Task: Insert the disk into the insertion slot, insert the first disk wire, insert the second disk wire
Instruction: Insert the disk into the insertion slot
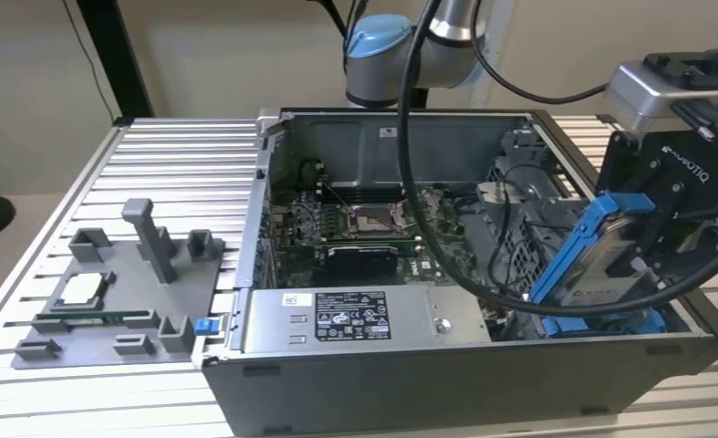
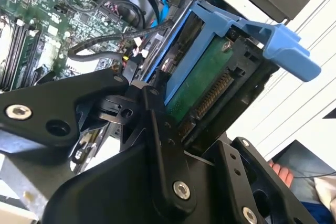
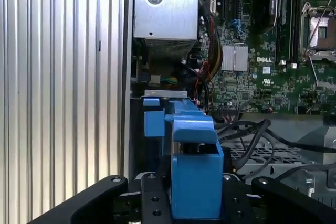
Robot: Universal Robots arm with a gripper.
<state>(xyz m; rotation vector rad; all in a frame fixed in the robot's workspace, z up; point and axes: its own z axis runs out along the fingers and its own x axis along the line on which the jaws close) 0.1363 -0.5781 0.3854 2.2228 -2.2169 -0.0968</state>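
Disk (image 1: pixel 605 265) sits tilted, clamped tight in your gripper (image 1: pixel 636 260), its low end close over the insertion slot (image 1: pixel 584 324) at the exterior view's right of the case (image 1: pixel 456 383). Square it to the slot and steer clear of the black cables (image 3: pixel 252 136).

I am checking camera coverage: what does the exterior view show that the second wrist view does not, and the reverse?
The exterior view adds the grey labelled metal power-supply box, the grey plastic fixture plate on the ribbed aluminium table, and the arm's blue-capped joint. The second wrist view adds the green circuit board and connector row on one face of the flat silver-beige disk in its bright blue plastic carrier frame. Both show the black hand shut on that tilted disk, and the green motherboard.
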